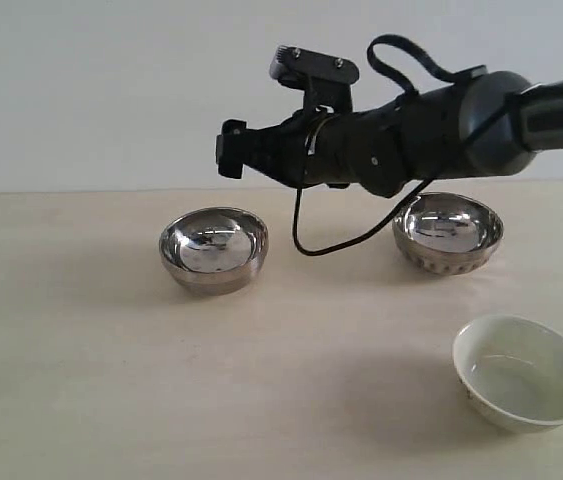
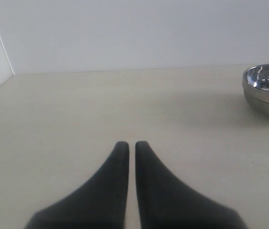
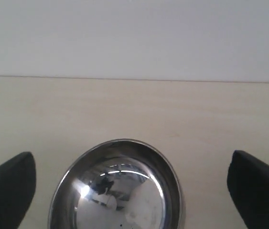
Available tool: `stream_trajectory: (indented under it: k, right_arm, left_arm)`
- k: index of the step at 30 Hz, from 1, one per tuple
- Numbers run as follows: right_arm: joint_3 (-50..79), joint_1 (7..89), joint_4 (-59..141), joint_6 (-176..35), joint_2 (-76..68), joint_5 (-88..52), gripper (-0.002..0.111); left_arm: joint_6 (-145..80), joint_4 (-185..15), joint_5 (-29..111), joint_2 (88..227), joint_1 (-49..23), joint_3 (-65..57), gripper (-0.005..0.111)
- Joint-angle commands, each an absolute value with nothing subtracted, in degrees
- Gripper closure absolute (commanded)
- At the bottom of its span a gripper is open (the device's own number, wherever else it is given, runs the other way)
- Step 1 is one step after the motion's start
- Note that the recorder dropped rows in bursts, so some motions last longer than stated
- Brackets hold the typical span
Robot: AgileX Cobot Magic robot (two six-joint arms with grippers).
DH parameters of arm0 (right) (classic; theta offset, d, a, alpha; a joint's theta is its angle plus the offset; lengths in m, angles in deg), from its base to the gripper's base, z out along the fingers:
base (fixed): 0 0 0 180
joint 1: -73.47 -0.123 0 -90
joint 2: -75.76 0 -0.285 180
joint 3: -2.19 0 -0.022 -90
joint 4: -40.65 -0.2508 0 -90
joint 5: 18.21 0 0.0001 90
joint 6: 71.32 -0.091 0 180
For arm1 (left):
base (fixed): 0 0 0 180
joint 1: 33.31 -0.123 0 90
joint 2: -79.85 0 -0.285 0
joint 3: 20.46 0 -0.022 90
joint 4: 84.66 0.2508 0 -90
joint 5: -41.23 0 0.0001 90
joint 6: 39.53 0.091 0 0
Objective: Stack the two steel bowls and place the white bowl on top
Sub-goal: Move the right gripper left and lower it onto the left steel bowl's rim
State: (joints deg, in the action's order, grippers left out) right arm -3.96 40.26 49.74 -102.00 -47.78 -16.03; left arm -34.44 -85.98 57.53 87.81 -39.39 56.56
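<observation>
Above the smooth steel bowl point(image 1: 213, 248), exterior view: right gripper point(image 1: 231, 150) hangs in the air, not touching it; its spread is not readable from this side-on angle. Ribbed steel bowl point(image 1: 448, 232) stands well to the right of the smooth one. White bowl point(image 1: 524, 372) sits further right again and nearer the camera, touching nothing. All three are upright on the table point(image 1: 81, 380), empty, not yet stacked. Left wrist view: left gripper point(image 2: 127, 145) has its fingers pressed almost together, pinching nothing; what is probably the smooth steel bowl point(image 2: 268, 90) shows at the frame edge, well apart. Right wrist view: right gripper point(image 3: 132, 158) is spread wide, with the smooth steel bowl point(image 3: 120, 191) showing between its fingers, neither touching it. Judgement: steel bowls are likely light, stiff and slippery, and may skid if nudged. Take hold across the rim wall, one pad inside and one outside. White bowl looks breakable, so set it down gently.
</observation>
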Motion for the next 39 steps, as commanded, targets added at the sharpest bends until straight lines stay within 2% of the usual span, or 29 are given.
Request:
stream_trajectory:
  k: [1, 14, 31, 34, 39]
  right_arm:
    - [-6.94, 39.08, 50.0, -102.3, -50.5, -14.54, 0.003]
    - [-8.69, 39.15, 50.0, -105.06, -60.48, -13.68, 0.003]
    - [-8.69, 39.15, 50.0, -107.39, -64.1, -12.84, 0.005]
    - [-8.69, 39.15, 50.0, -107.39, -64.1, -13.37, 0.022]
    - [-8.69, 39.15, 50.0, -107.52, -64.1, -13.93, 0.069]
  left_arm:
    - [-35.09, -86.13, 57.55, 87.64, -39.42, 56.76, 0.103]
    - [-35.09, -86.13, 57.55, 87.64, -39.42, 56.76, 0.103]
    - [-35.09, -86.13, 57.55, 87.64, -39.42, 56.76, 0.103]
    - [-35.09, -86.13, 57.55, 87.64, -39.42, 56.76, 0.103]
    - [-35.09, -86.13, 57.55, 87.64, -39.42, 56.76, 0.103]
